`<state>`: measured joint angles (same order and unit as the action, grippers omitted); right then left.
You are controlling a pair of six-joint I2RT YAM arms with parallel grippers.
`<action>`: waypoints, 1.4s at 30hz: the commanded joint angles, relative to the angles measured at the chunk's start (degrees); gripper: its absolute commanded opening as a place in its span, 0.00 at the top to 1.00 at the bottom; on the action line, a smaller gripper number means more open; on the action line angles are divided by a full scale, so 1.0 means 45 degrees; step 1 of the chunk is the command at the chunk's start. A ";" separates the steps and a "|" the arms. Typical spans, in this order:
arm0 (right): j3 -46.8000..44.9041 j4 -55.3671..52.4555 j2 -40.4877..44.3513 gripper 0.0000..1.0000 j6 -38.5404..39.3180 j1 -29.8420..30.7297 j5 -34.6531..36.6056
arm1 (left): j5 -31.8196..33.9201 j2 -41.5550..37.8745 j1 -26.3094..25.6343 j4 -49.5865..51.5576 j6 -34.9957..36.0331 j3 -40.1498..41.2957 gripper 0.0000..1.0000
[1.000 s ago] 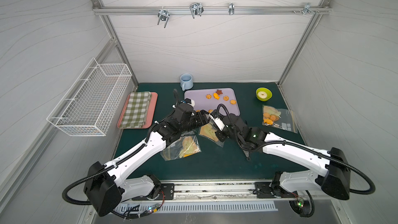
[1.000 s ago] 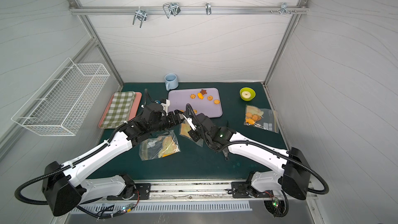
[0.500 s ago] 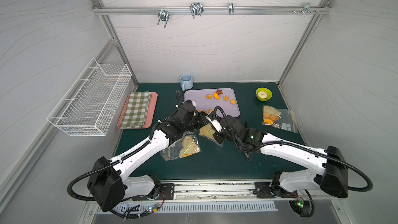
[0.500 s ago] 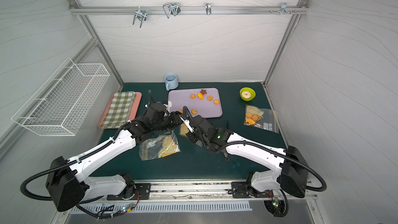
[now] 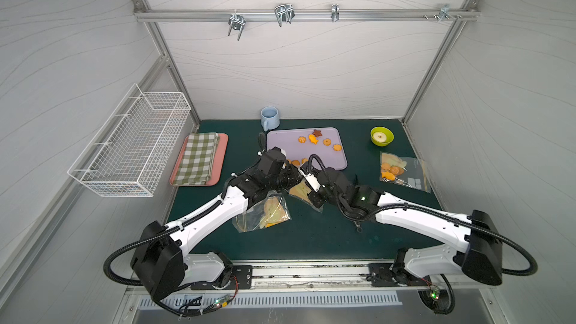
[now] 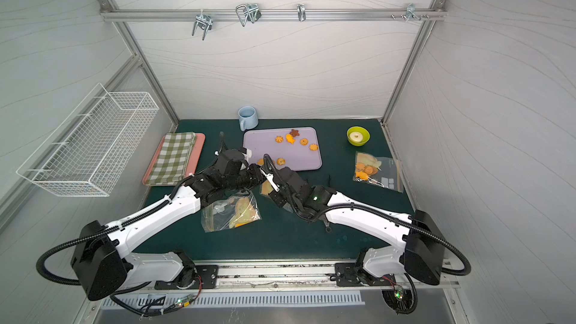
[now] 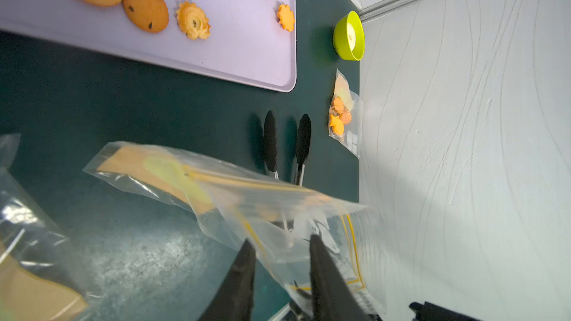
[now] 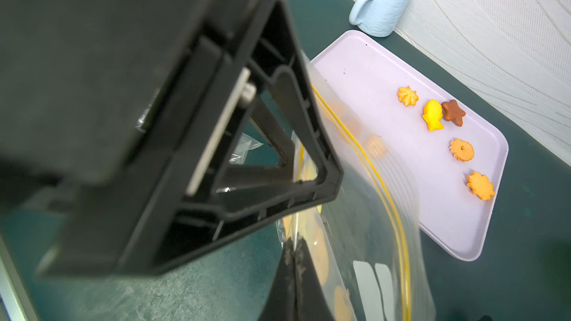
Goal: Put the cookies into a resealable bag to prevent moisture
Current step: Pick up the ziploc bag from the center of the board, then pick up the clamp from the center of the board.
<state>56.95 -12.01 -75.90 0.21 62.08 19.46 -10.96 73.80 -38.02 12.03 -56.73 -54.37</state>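
Observation:
Several small orange cookies (image 5: 313, 139) and a dark brown star (image 8: 453, 112) lie on the lavender tray (image 5: 339, 163); more cookies (image 7: 193, 20) sit along its near edge. In front of the tray, a clear resealable bag (image 7: 216, 193) with a yellow zip line is lifted off the mat. My right gripper (image 8: 295, 245) is shut on one lip of the bag (image 8: 370, 211). My left gripper (image 7: 279, 240) straddles the other lip, with a gap still showing between its fingers. In both top views the two wrists meet over this bag (image 6: 266, 187).
A second bag (image 5: 402, 172) holding cookies lies at the right. A third bag (image 5: 265, 213) lies under the left arm. Black tongs (image 7: 272, 140) rest on the mat. A green bowl (image 5: 381, 136), blue mug (image 5: 269, 118), pink tray with checked cloth (image 5: 199, 158) and wire basket (image 5: 131, 141) stand around.
My left gripper has sunk slightly at the bag's mouth and its jaws have narrowed round the lip. The right gripper has kept its hold and stayed in place.

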 commanded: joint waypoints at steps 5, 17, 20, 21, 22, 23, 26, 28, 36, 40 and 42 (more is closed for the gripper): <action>0.0246 0.0544 -0.0116 1.00 -0.0105 0.0168 -0.0176 | -0.0125 0.0129 0.0006 -0.0081 0.0026 -0.0105 0.88; -0.0844 0.0718 0.3326 0.60 -0.0673 0.0030 -0.0124 | 0.0640 0.0081 0.0123 0.2795 0.2227 -0.1850 1.00; -0.1014 -0.0529 0.4761 0.55 -0.1603 -0.0923 0.0528 | 0.0677 0.0085 0.0370 0.3821 0.3158 -0.2628 1.00; -0.1048 -0.1041 0.5098 0.55 -0.2058 -0.1368 0.0600 | 0.0599 0.0115 0.0462 0.4039 0.3423 -0.2863 1.00; -0.1100 -0.1753 0.5407 0.52 -0.2614 -0.2001 0.0598 | 0.0510 0.0154 0.0624 0.4407 0.3721 -0.3157 1.00; -0.1141 -0.2535 0.5582 0.49 -0.3266 -0.2671 0.0589 | 0.0408 0.0210 0.0783 0.4790 0.4028 -0.3497 1.00; -0.1332 -0.4856 0.5334 0.46 -0.4845 -0.4702 -0.0202 | -0.0609 0.0441 0.1655 0.5677 0.4813 -0.4513 1.00; -0.1814 -0.5659 0.4983 0.43 -0.5504 -0.5748 -0.1090 | -0.0811 0.0740 0.2295 0.6767 0.5428 -0.5519 1.00; -0.5241 -0.4202 0.4822 0.04 -0.6768 -0.5034 -0.0267 | 0.0432 0.2334 0.4286 1.1339 0.7590 -0.9873 1.00; -0.6145 -0.2895 0.3680 0.01 -0.7489 -0.4288 0.0362 | 0.0986 0.3106 0.5096 1.2699 0.7556 -1.1225 1.00; -0.6385 -0.2286 0.2949 0.01 -0.7758 -0.4282 0.0224 | 0.0980 0.3349 0.5576 1.3112 0.7174 -1.1329 1.00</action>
<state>29.28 -27.64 -59.86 -30.20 42.39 18.50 -8.51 86.98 -15.22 63.68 -25.17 -103.15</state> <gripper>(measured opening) 0.988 0.057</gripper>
